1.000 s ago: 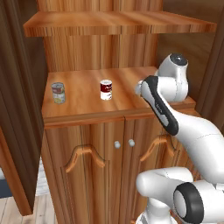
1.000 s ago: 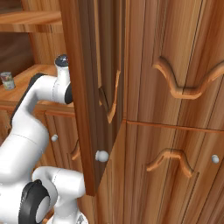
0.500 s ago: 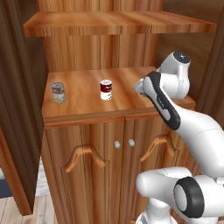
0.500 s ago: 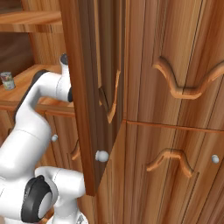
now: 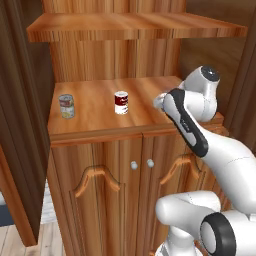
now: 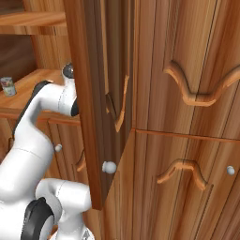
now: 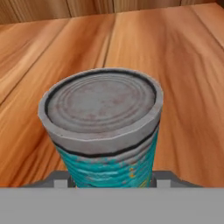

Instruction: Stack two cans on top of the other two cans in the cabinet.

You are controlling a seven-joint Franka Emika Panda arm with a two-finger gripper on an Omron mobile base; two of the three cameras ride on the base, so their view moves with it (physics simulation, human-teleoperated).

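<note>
I see the arm folded over the cabinet [image 5: 100, 145] shelf's right end, at three o'clock of the red-and-white can [image 5: 121, 102]. The teal can [image 7: 107, 131] stands upright, grey lid up, directly before the end effector; I cannot tell its opening.

The teal can [image 7: 107, 131] has a dull, ridged metal lid; the cabinet [image 5: 130, 30] is glossy grained wood.

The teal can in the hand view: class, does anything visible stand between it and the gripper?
Nothing visible does. The teal can stands upright on the wooden shelf, right at the bottom of the hand view where the gripper's fingers rise, with no other object between them. Whether the fingers already touch it cannot be told.
</note>
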